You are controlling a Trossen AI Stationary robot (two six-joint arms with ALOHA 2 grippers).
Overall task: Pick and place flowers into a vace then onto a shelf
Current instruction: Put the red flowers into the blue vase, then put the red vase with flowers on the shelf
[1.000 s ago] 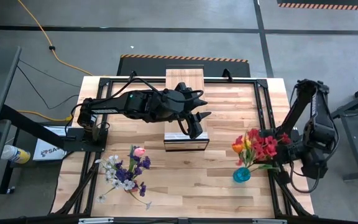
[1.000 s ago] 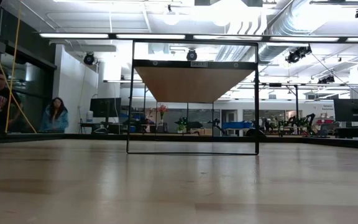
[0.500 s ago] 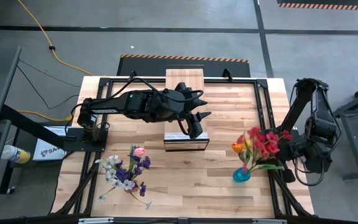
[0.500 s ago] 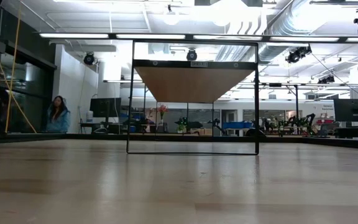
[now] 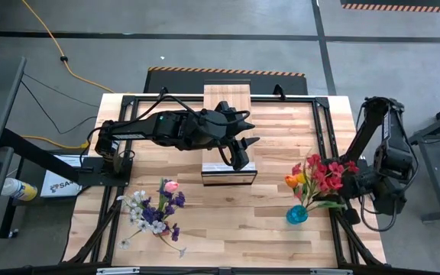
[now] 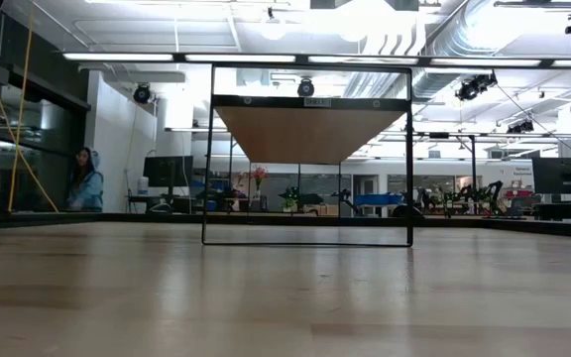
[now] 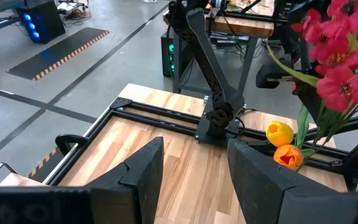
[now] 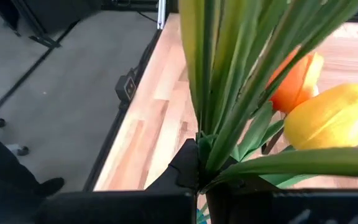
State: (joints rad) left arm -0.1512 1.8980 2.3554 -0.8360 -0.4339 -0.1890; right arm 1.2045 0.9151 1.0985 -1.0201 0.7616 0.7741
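Your right pincer (image 5: pixel 341 181) is clenched on the green stems of the red, orange and yellow artificial flowers (image 5: pixel 317 177) at the right side of the pale slatted wooden counter (image 5: pixel 273 221). The stems run down toward the small turquoise glass vase (image 5: pixel 297 215) standing near the front right – the right wrist view shows the stems pinched between its dark fingers, with the orange and yellow tulip heads just beyond. Whether the stem ends are fully seated in the vase, you cannot tell from here.

Your left pincer (image 5: pixel 237 155) hangs half-spread and empty over the long narrow pale wooden shelf (image 5: pixel 228 103) at mid-counter. A second loose bunch of purple, white and pink flowers (image 5: pixel 157 211) lies flat at the front left, well apart from the vase.

You seem to be in the step of loading the vase. Next, I judge, you need the stems settled upright before you release – let go too early and the top-heavy bunch could tip the light vase.
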